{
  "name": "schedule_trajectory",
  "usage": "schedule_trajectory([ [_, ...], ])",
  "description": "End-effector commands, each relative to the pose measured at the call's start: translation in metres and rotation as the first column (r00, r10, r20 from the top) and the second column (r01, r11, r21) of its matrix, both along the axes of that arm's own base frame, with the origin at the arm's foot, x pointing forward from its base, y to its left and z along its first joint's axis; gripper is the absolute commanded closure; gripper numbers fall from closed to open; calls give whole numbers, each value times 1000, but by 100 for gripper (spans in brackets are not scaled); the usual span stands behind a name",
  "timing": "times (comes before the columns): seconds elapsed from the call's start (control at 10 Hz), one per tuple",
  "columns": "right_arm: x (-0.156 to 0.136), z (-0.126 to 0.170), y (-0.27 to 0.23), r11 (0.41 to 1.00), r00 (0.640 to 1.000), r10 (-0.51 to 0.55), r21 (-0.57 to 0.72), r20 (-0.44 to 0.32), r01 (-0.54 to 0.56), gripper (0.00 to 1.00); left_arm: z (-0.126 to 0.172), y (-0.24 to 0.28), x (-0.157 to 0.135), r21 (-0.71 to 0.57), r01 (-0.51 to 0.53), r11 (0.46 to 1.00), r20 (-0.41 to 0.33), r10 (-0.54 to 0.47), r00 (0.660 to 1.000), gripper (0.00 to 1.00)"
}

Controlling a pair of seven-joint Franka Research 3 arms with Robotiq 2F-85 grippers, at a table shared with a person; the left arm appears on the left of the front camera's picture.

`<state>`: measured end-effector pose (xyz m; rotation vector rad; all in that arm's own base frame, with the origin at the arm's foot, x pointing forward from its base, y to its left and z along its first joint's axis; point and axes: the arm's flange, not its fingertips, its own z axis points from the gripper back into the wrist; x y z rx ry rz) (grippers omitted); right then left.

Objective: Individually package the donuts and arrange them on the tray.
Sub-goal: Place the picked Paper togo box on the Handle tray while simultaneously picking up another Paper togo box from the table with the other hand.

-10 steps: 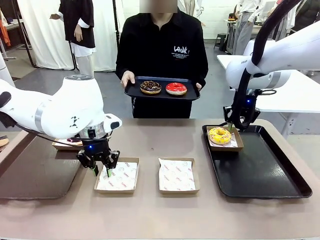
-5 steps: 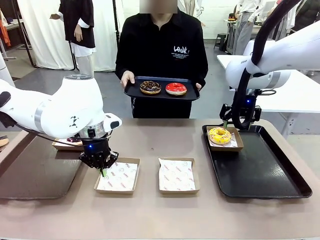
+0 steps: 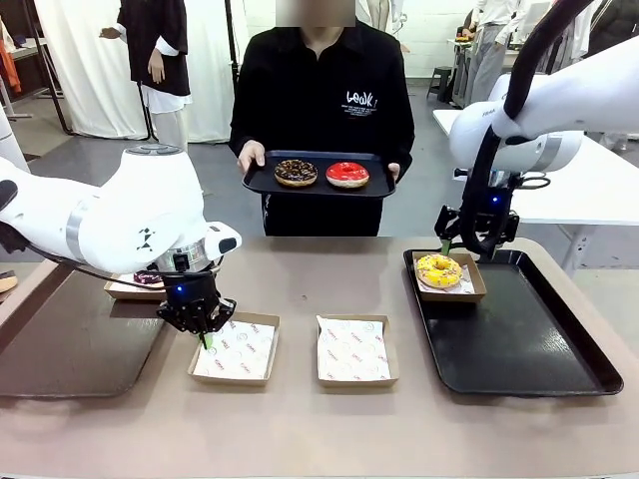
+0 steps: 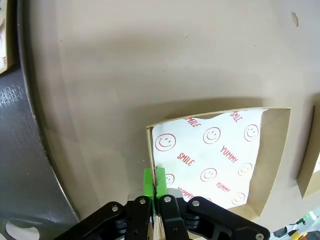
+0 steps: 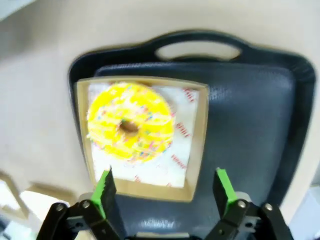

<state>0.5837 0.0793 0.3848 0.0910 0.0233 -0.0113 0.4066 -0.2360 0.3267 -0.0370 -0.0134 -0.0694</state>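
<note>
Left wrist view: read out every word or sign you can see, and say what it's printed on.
"SMILE", red, on the white liner paper in the cardboard box.
"YUMMY", red, same paper, between smiley faces.
Red print on the paper strip at the top left edge: cut off, unreadable.

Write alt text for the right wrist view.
A yellow sprinkled donut sits on printed paper in a shallow cardboard box, at the handle end of a black tray. The right gripper is open above the box's near edge.
</note>
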Motion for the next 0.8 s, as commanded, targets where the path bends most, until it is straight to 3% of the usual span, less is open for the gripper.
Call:
schedule_trajectory([
  [0.0,-41,26,-27,961,990,137,242,7,-135,0,24,7,-8,-44,-8,999,7,9,1000,100],
  [0.1,-60,41,-50,914,984,173,364,51,-180,0,41,10,-8,-70,-5,998,16,7,1000,100],
  [0.3,-94,63,-112,843,995,41,531,92,-84,0,85,16,-7,-112,10,994,64,-3,998,100],
  [0.7,-112,53,-225,596,991,-121,803,51,31,0,163,7,3,-86,5,996,141,7,990,100],
])
